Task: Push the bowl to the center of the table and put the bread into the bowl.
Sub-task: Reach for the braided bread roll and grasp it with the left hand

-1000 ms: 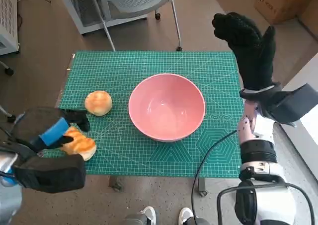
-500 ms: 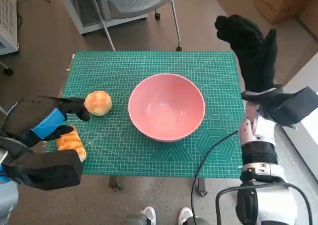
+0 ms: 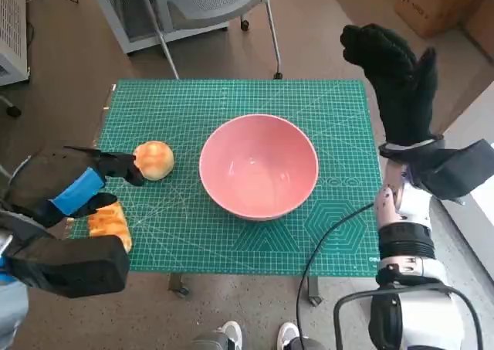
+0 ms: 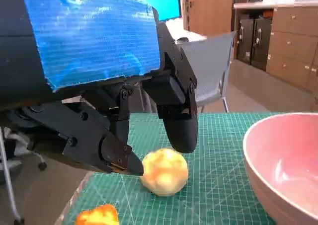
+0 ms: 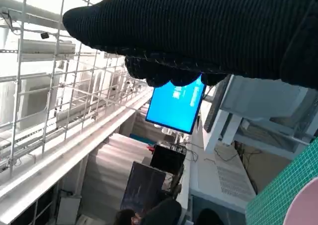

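Head view: the round bun [image 3: 153, 160] lay left of the centred pink bowl [image 3: 258, 165]; the left hand [image 3: 73, 188], fingers spread and empty, could nudge it off the table [image 3: 340, 103].

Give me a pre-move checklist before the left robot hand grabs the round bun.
1. Pink bowl near the table's middle: ok.
2. Bowl empty, ready for bread: ok.
3. Left robot hand holding nothing, fingers apart: ok.
4. Its fingertips over the round bun: ok; whether they touch it: cannot tell.
5. Second bread piece lies apart from the bun, near the mat's edge: ok.
6. Right robot hand raised beside the table's far right corner, away from the bowl: ok.
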Controlling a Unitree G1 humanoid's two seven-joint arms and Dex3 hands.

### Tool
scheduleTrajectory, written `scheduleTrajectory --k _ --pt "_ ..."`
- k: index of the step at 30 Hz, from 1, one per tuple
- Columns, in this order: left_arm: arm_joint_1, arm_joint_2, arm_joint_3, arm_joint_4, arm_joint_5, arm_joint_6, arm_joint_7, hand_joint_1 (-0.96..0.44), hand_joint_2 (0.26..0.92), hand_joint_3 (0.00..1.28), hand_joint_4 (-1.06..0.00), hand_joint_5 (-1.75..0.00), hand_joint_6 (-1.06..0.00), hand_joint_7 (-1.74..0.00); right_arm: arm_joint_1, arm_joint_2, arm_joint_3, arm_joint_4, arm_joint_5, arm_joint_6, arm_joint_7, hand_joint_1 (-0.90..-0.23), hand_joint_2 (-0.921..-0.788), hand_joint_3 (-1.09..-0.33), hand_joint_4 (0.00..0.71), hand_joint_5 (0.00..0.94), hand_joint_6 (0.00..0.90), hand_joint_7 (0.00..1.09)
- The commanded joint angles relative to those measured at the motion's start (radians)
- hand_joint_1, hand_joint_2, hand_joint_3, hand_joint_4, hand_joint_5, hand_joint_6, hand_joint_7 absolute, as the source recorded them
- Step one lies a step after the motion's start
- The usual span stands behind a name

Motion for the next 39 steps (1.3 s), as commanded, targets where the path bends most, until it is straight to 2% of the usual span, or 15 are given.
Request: scheduleTrajectory --k 1,2,6,10,15,27,39 --pt "0.032 0.041 0.024 -0.056 0.007 0.054 -0.081 -0.06 0.713 0.02 -0.45 -0.27 -0.5 -0.35 0.031 -0.001 0.007 -0.005 -0.011 0.013 -0.014 -0.769 -0.921 -0.688 0.203 0.0 0.353 0.0" --pt "0.041 0.047 0.026 -0.063 0.016 0.055 -0.089 -0.1 0.679 0.01 -0.39 -0.17 -0.45 -0.23 0.032 0.0 0.007 -0.006 -0.011 0.013 -0.015 -0.771 -0.921 -0.688 0.203 0.0 0.353 0.0" --pt "0.086 0.065 0.044 -0.083 0.036 0.041 -0.104 -0.24 0.632 0.0 -0.27 -0.04 -0.39 -0.06 0.036 0.002 0.011 -0.015 -0.015 0.013 -0.023 -0.77 -0.921 -0.688 0.203 0.0 0.353 0.0" --pt "0.139 0.058 0.074 -0.119 0.048 0.067 -0.128 -0.37 0.626 0.0 -0.19 -0.01 -0.35 -0.01 0.039 0.0 0.012 -0.018 -0.014 0.015 -0.024 -0.766 -0.921 -0.688 0.201 0.0 0.351 0.0" --pt "0.191 0.036 0.096 -0.155 0.061 0.107 -0.146 -0.45 0.631 0.01 -0.15 0.0 -0.31 0.0 0.036 -0.003 0.012 -0.007 -0.016 0.014 -0.026 -0.751 -0.921 -0.689 0.2 0.001 0.35 0.0" --pt "0.264 0.019 0.098 -0.183 0.077 0.119 -0.143 -0.48 0.633 0.0 -0.13 0.0 -0.3 0.0 0.029 -0.003 0.016 0.0 -0.018 0.017 -0.026 -0.744 -0.921 -0.691 0.199 0.0 0.348 0.0" --pt "0.262 0.022 0.039 -0.141 0.124 0.137 -0.153 -0.43 0.636 0.0 -0.12 0.0 -0.29 0.0 0.032 0.0 0.016 -0.006 -0.005 0.027 -0.011 -0.735 -0.921 -0.691 0.203 0.002 0.349 0.0"
